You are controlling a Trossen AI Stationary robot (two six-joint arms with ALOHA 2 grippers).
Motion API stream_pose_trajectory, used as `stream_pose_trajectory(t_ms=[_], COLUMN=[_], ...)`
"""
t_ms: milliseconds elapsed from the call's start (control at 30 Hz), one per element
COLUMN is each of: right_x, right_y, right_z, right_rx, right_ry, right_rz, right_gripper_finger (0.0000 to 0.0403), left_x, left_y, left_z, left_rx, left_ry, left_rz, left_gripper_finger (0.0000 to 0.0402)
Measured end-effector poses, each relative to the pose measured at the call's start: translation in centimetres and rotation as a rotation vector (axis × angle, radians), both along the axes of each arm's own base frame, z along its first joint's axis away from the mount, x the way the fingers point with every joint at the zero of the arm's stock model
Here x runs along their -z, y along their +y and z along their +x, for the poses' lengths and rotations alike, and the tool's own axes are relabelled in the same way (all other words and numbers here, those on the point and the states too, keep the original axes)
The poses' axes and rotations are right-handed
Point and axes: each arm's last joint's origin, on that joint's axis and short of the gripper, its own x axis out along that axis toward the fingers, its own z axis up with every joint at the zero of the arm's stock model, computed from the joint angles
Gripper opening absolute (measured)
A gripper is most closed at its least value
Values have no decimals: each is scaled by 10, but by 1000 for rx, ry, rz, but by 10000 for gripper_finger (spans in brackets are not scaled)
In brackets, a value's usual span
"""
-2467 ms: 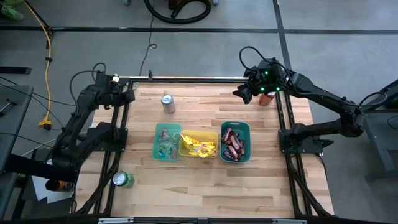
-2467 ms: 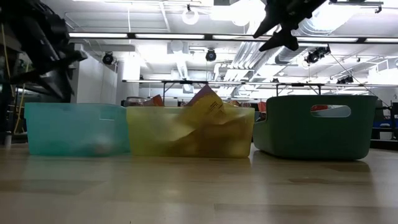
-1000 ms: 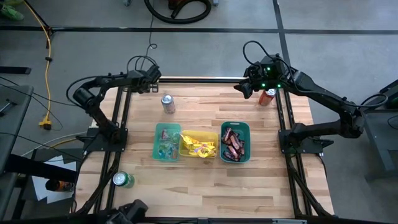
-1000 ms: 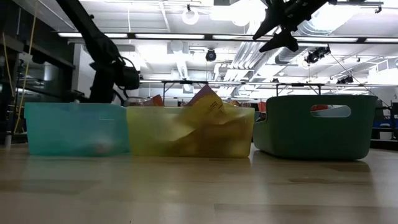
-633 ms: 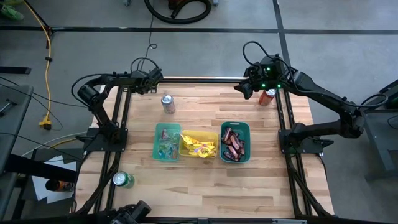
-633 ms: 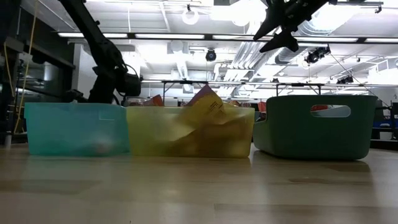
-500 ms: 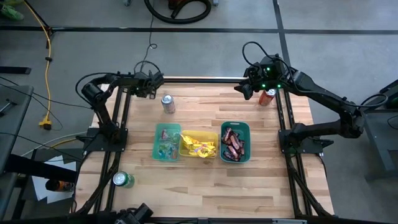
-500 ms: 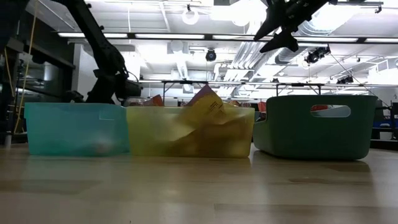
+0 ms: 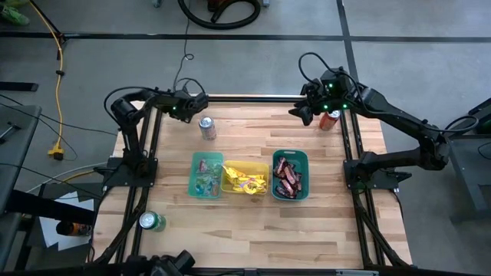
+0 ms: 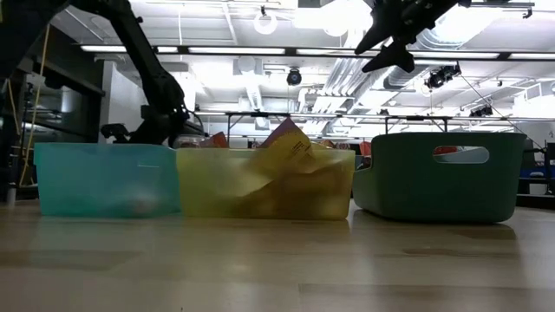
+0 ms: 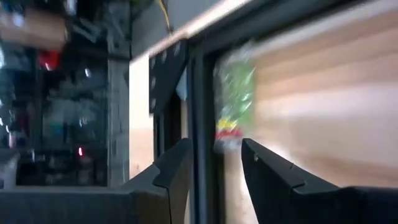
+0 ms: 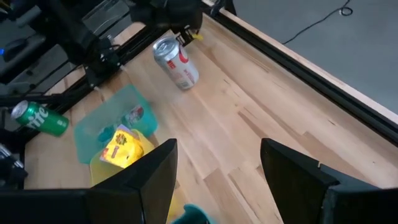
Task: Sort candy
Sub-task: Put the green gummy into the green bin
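Observation:
The candy lies sorted in three bins in a row at mid-table. Mixed small pieces sit in the teal bin (image 9: 205, 174), yellow packets (image 9: 245, 181) in the yellow bin (image 9: 245, 177), and dark brown-and-red bars (image 9: 288, 176) in the green bin (image 9: 290, 175). My left gripper (image 9: 201, 102) hangs open near the table's far edge, just beyond and left of the silver can (image 9: 207, 127). Its fingers (image 11: 180, 165) stand apart in the left wrist view. My right gripper (image 9: 299, 115) hovers open and high over the far right part of the table, beside the red can (image 9: 331, 119).
A green can (image 9: 152, 222) stands near the table's near left corner. Bare wood lies in front of the bins (image 10: 277, 260) and between the bins and the far edge (image 12: 249, 118). Metal frame rails run along both sides.
My left arm has moved slightly right over the far left part of the table and come lower, ending close to the silver can. My right arm has kept still. The bins, candy and cans have not moved.

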Motion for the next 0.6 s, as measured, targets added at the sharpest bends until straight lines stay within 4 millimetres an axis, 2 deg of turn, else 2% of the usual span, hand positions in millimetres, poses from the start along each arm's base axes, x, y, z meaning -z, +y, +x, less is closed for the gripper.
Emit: stream_pose_trajectory(t_ms=[100,267,367,600], right_x=[1,2,2,2], right_y=[0,1,1,0], right_z=[0,-1,-1,-1], right_rx=[1,-10,-21,-50], right_ry=[8,25,31,44], right_rz=[2,-6,-27,-76], right_gripper_finger=[226,226,226,226], left_x=[-2,-1,-13,-50], left_y=[4,11,27,59], left_z=[-2,4,3,-12], left_rx=[-35,-143,-190,-306], left_ry=[-43,-218,-303,-362], left_rz=[-41,-112,-128,-132], left_gripper_finger=[129,129,129,129])
